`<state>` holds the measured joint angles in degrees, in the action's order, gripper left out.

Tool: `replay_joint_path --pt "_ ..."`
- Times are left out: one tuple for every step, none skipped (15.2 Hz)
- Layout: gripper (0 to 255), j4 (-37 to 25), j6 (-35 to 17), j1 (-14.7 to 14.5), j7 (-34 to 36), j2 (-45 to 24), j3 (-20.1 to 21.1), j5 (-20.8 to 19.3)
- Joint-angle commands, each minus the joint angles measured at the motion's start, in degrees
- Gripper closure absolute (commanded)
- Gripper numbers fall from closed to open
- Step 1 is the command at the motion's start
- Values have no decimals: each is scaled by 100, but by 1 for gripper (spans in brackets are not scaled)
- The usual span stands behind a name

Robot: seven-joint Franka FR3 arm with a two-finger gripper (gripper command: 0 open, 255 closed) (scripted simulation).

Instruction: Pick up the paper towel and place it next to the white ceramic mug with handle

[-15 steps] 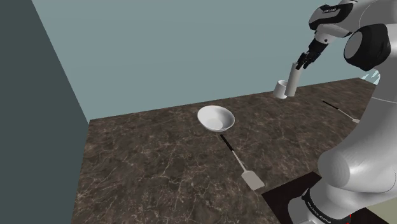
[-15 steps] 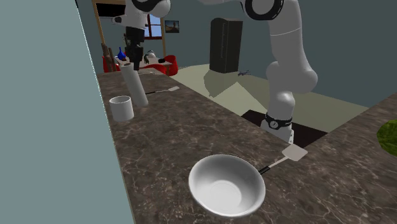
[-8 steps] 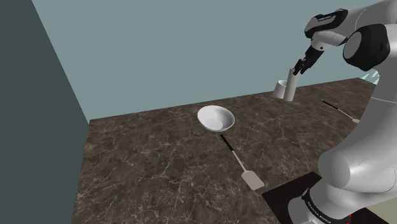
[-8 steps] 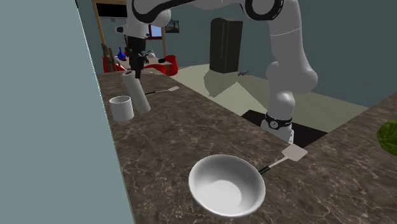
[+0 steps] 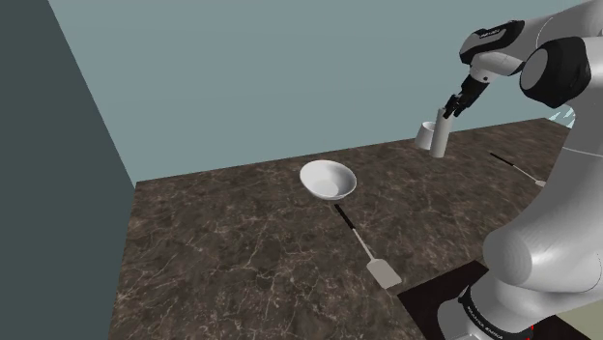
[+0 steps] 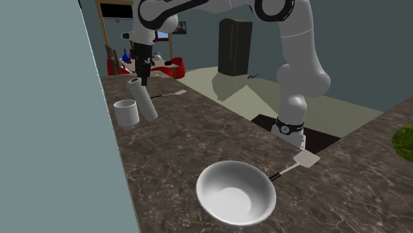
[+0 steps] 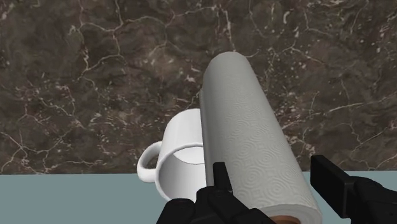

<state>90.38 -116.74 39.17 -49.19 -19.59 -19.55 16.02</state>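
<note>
Writing: small white lettering on the arm (image 5: 541, 241) near the wrist and on the dark base ring (image 5: 478, 317); too small to read.
Wall (image 5: 242, 77): plain teal behind the table, with a darker slab at the shoulder view's left.
Table (image 5: 242, 251): dark brown marble with pale veins.
Bowl (image 5: 328, 180): white and upright, mid-table.
Spatula (image 5: 372, 253): black handle and pale blade, lying flat; handle end just beside the bowl, blade toward the stand (image 5: 430, 307).
Mug (image 5: 425, 135): white, upright at the table's far edge by the wall, handle plain in the wrist view.
Roll (image 5: 443, 137): white, embossed and tilted. Foot on the table just beside the mug, upper part leaning beside the mug.
End effector (image 5: 450, 108): black, at the roll's top end, spread to the roll's width. The roll is held between the fingers (image 7: 219, 181).
Second spatula (image 5: 517, 169): lying flat near the shoulder view's right edge, apart from the mug.
Room, second exterior view: blue vase (image 6: 126, 54), red sofa (image 6: 173, 64), framed picture (image 6: 179, 26), tall dark cabinet (image 6: 235, 47), pale floor (image 6: 265, 99), and a green shape (image 6: 405, 142) at the right edge.
</note>
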Motion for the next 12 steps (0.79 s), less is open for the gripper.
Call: replay_joint_path --pt "255 1 -2 0 0 -1 0 1" --pt "255 1 -2 0 0 -1 0 1" --pt "255 1 -2 0 0 -1 0 1" --pt "0 1 -2 0 0 -1 0 1" --pt "0 1 -3 0 0 -1 0 1" --pt "0 1 -3 0 0 -1 0 1" --pt "0 1 -2 0 0 -1 0 1" --pt "0 1 -2 0 0 -1 0 1" --pt "0 1 -2 0 0 -1 0 1" --pt "0 -90 153 5 23 68 -17 -34" --pt "0 -190 312 13 44 131 -34 -66" --pt "0 -301 474 22 64 186 -49 -94"
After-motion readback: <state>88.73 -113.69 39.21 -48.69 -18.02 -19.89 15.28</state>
